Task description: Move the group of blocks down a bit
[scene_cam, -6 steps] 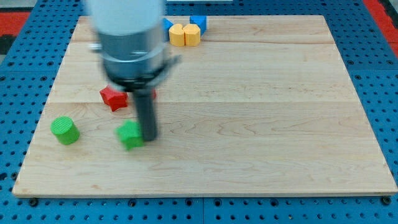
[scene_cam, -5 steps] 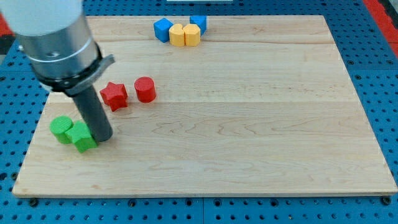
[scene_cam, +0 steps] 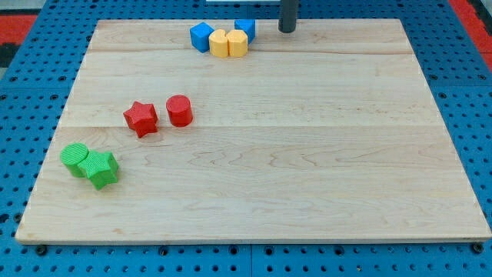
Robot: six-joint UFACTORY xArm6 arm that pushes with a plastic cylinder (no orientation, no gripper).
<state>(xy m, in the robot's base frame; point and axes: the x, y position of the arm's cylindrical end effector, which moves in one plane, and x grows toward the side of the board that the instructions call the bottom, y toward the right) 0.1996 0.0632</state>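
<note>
A tight group of blocks sits at the view's top: a blue block (scene_cam: 201, 36) on the left, two yellow blocks (scene_cam: 220, 43) (scene_cam: 237, 43) in the middle and a blue triangular block behind them on the right. My tip (scene_cam: 287, 30) rests near the board's top edge, just right of the blue triangular block and apart from it. A red star (scene_cam: 141, 118) and a red cylinder (scene_cam: 179, 110) stand left of centre. A green cylinder (scene_cam: 75, 159) and a green star-like block (scene_cam: 101, 169) touch at the lower left.
The wooden board (scene_cam: 307, 154) lies on a blue pegboard surface. A red patch shows at the view's top corners.
My tip pushed the green star-like block left against the green cylinder, then left it and moved to the view's top, right of the blue and yellow group.
</note>
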